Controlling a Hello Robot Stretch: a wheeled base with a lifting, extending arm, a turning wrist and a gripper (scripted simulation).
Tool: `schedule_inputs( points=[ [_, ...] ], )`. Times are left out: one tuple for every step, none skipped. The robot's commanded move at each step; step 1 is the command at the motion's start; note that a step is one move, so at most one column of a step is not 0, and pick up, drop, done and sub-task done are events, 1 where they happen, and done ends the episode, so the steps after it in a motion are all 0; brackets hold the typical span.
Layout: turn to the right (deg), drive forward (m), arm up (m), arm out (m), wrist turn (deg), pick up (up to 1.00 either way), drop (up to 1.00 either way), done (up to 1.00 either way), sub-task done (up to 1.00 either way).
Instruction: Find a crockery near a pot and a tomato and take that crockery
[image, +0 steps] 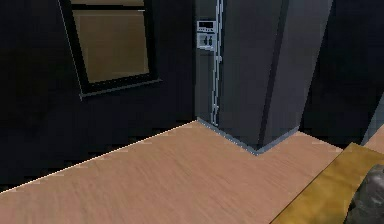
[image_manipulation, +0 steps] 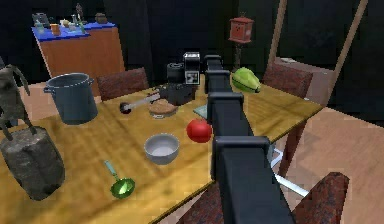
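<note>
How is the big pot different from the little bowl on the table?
The pot is much taller and wider than the bowl. The pot is dark blue-grey; the bowl is pale grey. The bowl sits right by the red tomato, while the pot stands farther off. Both are round, upright and open on top, on the wooden table.

The wooden tabletop (image_manipulation: 95, 150) is carrying a grey pot (image_manipulation: 72, 97) at its far left, a red tomato (image_manipulation: 199, 130) near the middle, a pale bowl (image_manipulation: 162, 148) just left of the tomato, a green spoon (image_manipulation: 120, 185) nearer, and a dark statue (image_manipulation: 30, 160) at the near left.
</note>
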Motion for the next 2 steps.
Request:
schedule_inputs(
  points=[
    [0.0,0.00,0.00,0.00,21.0,0.00,0.00,0.00,0.00],
    [0.0,0.00,-0.28,0.00,0.0,0.00,0.00,0.00,0.00]
  ],
)
